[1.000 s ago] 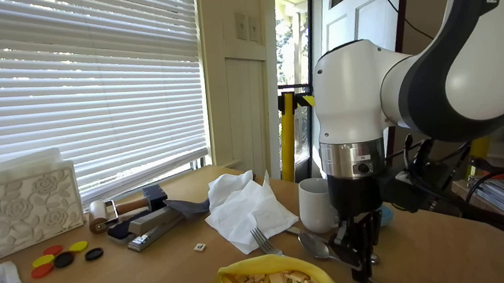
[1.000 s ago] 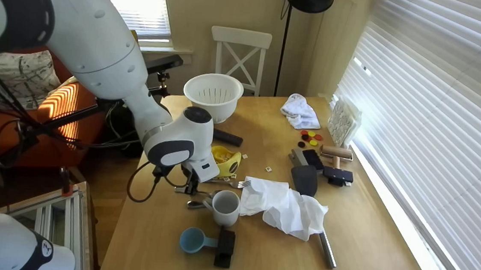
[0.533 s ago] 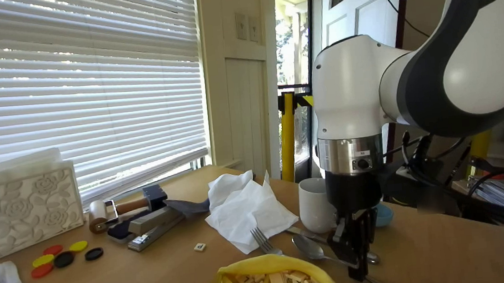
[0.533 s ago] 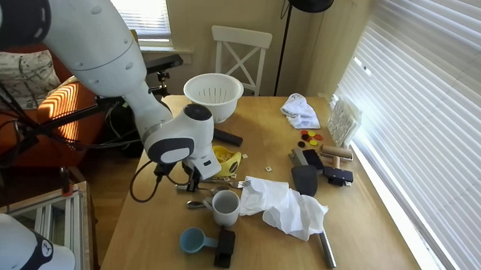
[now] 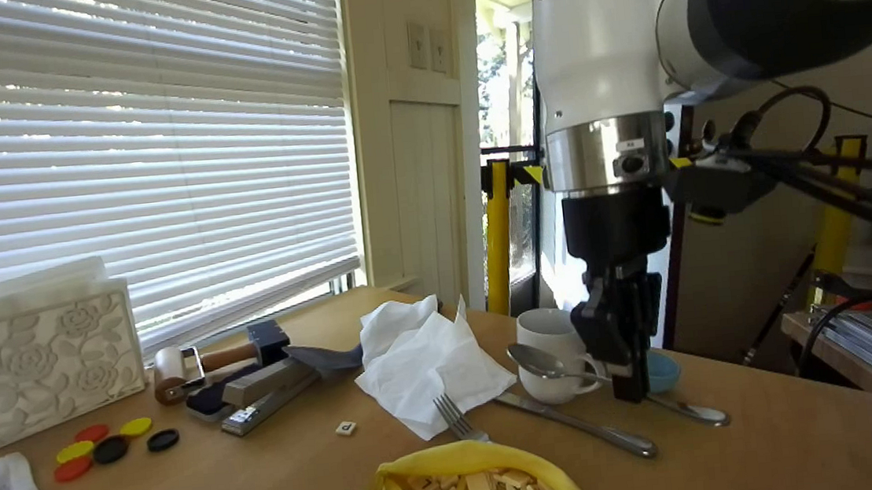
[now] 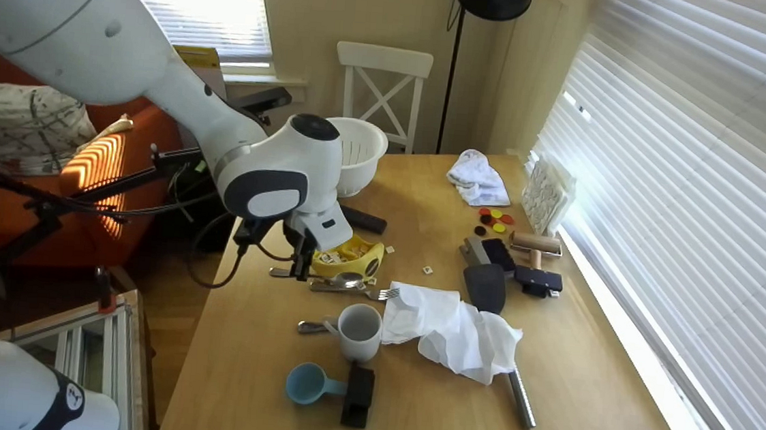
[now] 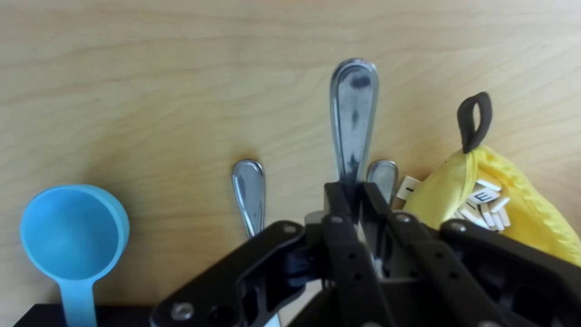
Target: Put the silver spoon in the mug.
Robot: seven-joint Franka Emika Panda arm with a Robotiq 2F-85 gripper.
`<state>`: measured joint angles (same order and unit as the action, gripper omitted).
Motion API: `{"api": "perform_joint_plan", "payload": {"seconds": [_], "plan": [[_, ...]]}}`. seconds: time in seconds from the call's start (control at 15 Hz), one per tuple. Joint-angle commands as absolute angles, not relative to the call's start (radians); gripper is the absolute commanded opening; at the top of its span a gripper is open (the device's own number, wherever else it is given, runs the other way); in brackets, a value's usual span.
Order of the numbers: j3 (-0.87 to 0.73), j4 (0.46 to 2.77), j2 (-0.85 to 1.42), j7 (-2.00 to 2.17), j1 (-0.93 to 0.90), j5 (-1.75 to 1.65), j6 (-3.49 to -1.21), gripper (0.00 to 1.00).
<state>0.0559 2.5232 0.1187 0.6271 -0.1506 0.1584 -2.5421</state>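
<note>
The silver spoon is held in the air above the table. In an exterior view its bowl (image 5: 537, 361) points toward the mug and overlaps it in the picture; it also shows in an exterior view (image 6: 348, 280). In the wrist view its handle end (image 7: 355, 109) sticks out beyond the fingertips. My gripper (image 7: 348, 195) is shut on the spoon's handle; it shows in both exterior views (image 5: 632, 395) (image 6: 300, 273). The white mug (image 5: 545, 324) stands upright on the table, its opening up, apart from the gripper; it also shows in an exterior view (image 6: 360, 348). I cannot make out the mug in the wrist view.
A longer silver knife (image 5: 578, 424) lies beside the mug, and a fork (image 5: 457, 417) lies near a yellow pouch (image 5: 470, 453) of tiles. A blue scoop (image 6: 306, 383) and a black block (image 6: 358, 396) lie by the mug. A white napkin (image 5: 431, 368) is alongside.
My gripper has risen with the spoon, lifting it from low near the tabletop to about mug height. Half a second earlier it had hardly moved. The mug and other things have not moved.
</note>
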Motion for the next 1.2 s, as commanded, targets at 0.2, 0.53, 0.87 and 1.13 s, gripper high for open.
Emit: {"api": "perform_joint_plan", "payload": {"seconds": [0.2, 0.53, 0.87, 1.13], "plan": [[0.059, 2.530, -0.109, 0.670, -0.108, 0.201, -2.268, 0.03], [0.042, 2.434, -0.126, 0.754, -0.037, 0.147, -1.993, 0.03], [0.026, 2.278, -0.038, 0.686, -0.005, 0.135, -1.733, 0.03], [0.014, 2.185, 0.041, 0.585, -0.005, 0.148, -1.623, 0.03]]}}
